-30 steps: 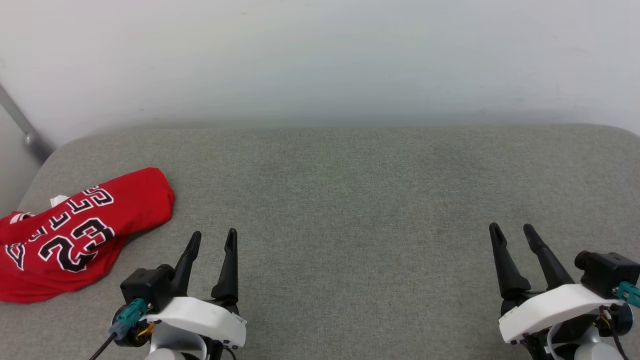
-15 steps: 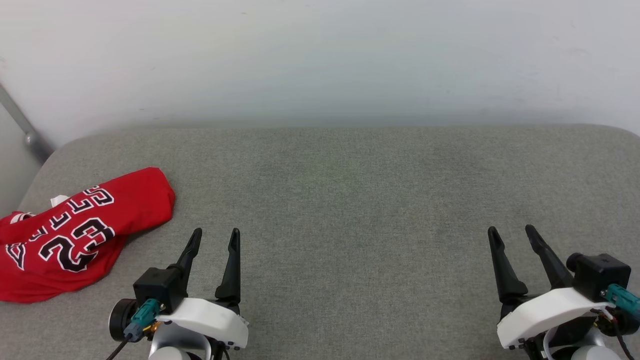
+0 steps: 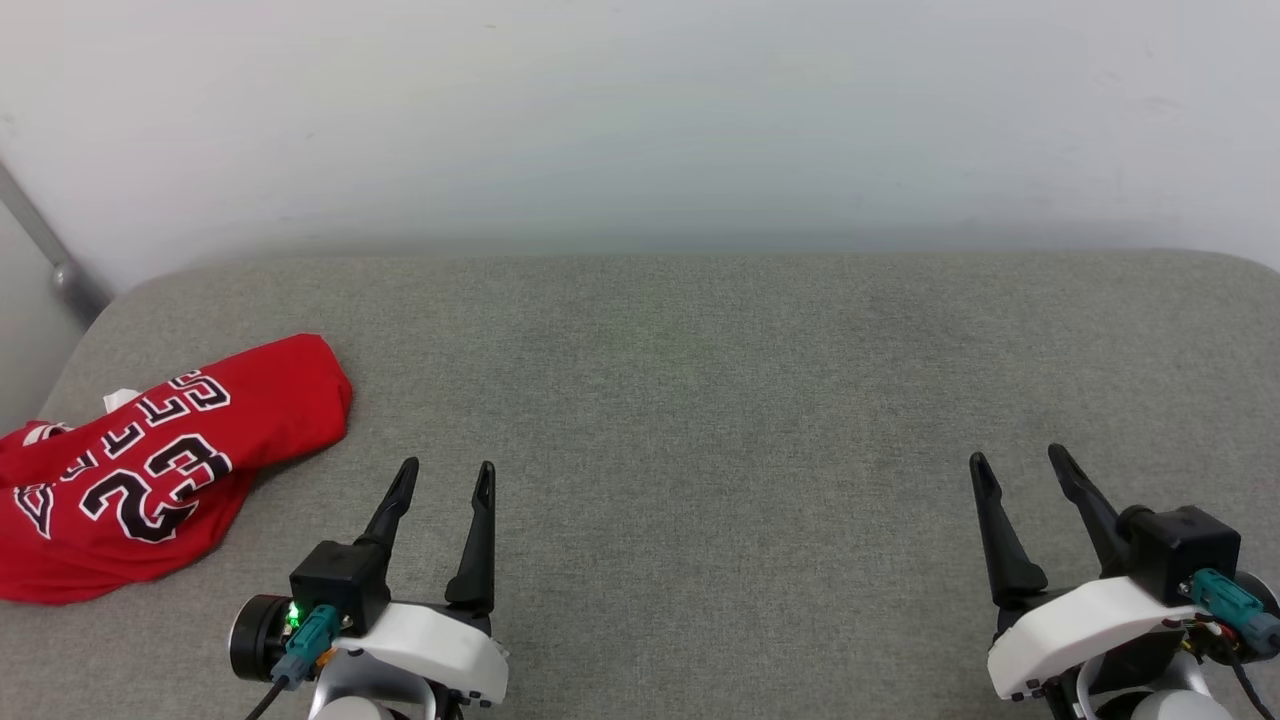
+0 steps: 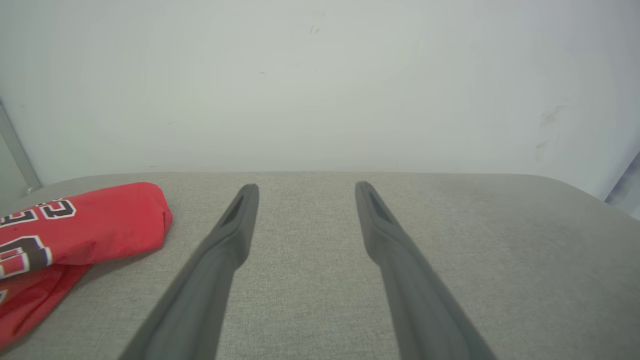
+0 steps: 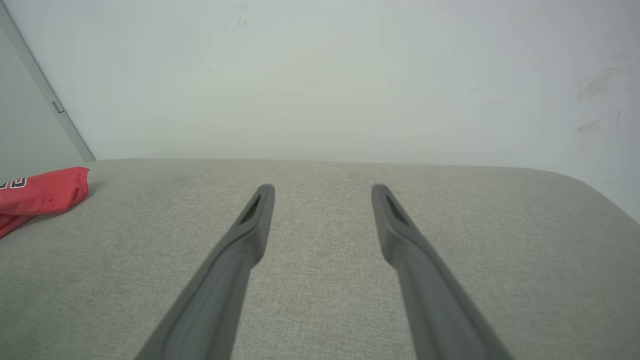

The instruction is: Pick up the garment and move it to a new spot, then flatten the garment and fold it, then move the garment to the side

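Note:
The garment [image 3: 150, 470], a red shirt with black "BULLS" and "23" print facing up, lies folded in a bundle at the far left of the grey cushioned surface [image 3: 700, 400]. It also shows at the left edge of the left wrist view as the garment [image 4: 75, 230] and of the right wrist view as the garment [image 5: 40, 192]. My left gripper [image 3: 446, 468] stands open at the lower left, right of the garment and apart from it, with nothing between its fingers. At the lower right my right gripper [image 3: 1015, 458] is open and empty too.
A pale wall [image 3: 640, 120] rises behind the cushioned surface. A grey metal bar [image 3: 45, 250] slants down at the far left beside the surface's rounded corner. The surface's right back corner is rounded as well.
My left gripper has drifted a little to the right and down in the head view. The right gripper has shifted slightly. The garment has not moved.

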Available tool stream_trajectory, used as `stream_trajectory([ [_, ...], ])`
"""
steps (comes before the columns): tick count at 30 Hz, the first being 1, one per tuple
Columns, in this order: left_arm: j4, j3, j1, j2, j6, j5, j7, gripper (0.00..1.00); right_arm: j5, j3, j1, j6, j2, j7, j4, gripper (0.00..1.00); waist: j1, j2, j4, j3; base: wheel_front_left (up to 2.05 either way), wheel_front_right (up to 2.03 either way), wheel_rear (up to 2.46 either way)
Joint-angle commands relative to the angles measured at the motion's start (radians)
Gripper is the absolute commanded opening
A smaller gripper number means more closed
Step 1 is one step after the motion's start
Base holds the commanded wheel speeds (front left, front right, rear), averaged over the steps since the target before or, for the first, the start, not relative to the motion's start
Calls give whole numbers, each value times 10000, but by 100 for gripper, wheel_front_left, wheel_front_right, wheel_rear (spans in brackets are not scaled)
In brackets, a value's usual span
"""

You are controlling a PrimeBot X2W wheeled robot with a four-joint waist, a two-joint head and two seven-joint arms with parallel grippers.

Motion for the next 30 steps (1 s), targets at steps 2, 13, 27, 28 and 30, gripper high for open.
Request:
stream_trajectory([
  [2, 4, -2, -100, -1, 32, 333, -117, 100, -357, 32, -68, -3, 47, -97, -54, 100, 0, 0, 4, 3, 0, 0, 0],
  [13, 100, 30, -60, -112, -22, 674, -288, 100, -948, 15, -14, -3, 65, -259, -59, 100, 0, 0, 12, 0, 0, 0, 0],
  [27, 332, 113, -95, -214, 38, 582, -340, 100, -789, -67, 40, -3, 70, -402, 45, 100, 0, 0, 18, 10, 0, 0, 0],
  [28, 345, 109, -95, -216, 47, 581, -340, 100, -787, -64, 42, -3, 70, -408, 46, 100, 0, 0, 20, 9, 0, 0, 0],
  [30, 372, 110, -102, -217, 43, 574, -340, 100, -782, -69, 47, -3, 70, -416, 42, 100, 0, 0, 31, 9, 0, 0, 0],
])
